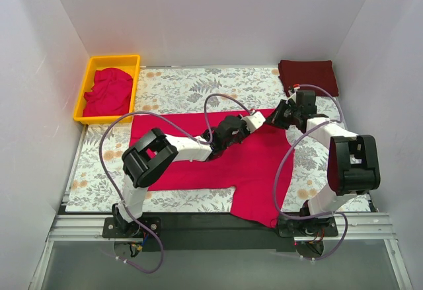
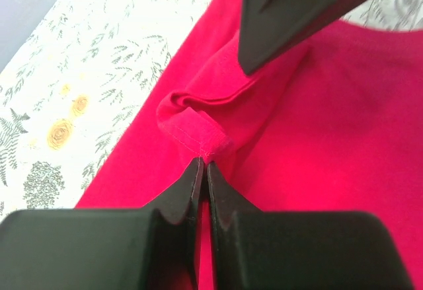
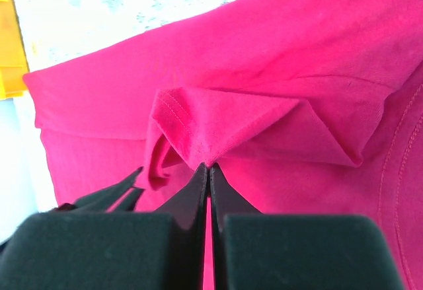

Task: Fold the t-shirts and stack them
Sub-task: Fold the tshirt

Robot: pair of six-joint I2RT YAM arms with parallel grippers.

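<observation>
Shirt (image 1: 254, 168): long axis left–right on counter (image 1: 178, 85). Left hand (image 2: 203, 163), right hand (image 3: 209, 168): both clamped shut on its far-right edge.

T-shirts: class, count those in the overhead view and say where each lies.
3. One crimson t-shirt lies spread mid-table; a crumpled crimson one sits in the yellow tray; a folded maroon one lies at the far right corner. The tray heap may hide more.

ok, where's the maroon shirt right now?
Top view: the folded maroon shirt sits at the far right corner of the table, just beyond the right gripper, which pinches the spread crimson shirt; the yellow tray is opposite, far left.
</observation>
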